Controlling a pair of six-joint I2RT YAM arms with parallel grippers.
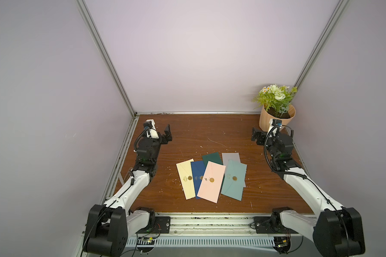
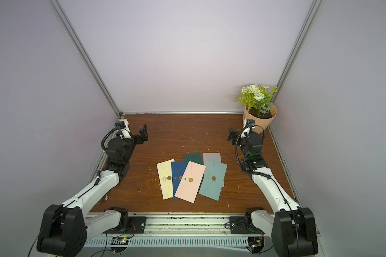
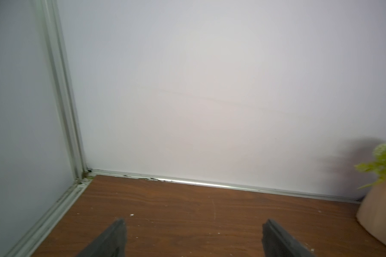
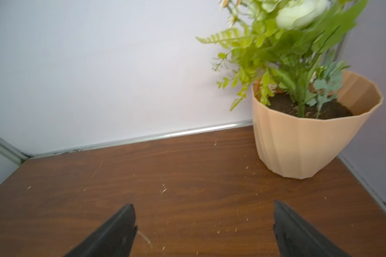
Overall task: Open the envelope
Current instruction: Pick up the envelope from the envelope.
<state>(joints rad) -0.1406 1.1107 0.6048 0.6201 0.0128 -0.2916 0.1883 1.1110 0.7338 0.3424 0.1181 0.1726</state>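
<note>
Left gripper [image 1: 166, 133] & right gripper [image 1: 255, 135] both gape wide, empty, well apart from the envelopes [image 1: 233, 178] fanned mid-table [image 1: 187, 138]. Risk: they overlap (pink envelope [image 1: 210, 187] on top), so lifting its flap prob drags neighbours, or tears paper at the seal [image 1: 212, 179].

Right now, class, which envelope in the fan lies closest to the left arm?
The pale yellow envelope: it sits at the fan's end toward the left arm, beside the navy envelope.

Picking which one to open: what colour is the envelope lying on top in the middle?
Pale pink envelope, round gold seal; shows best in a top view.
</note>
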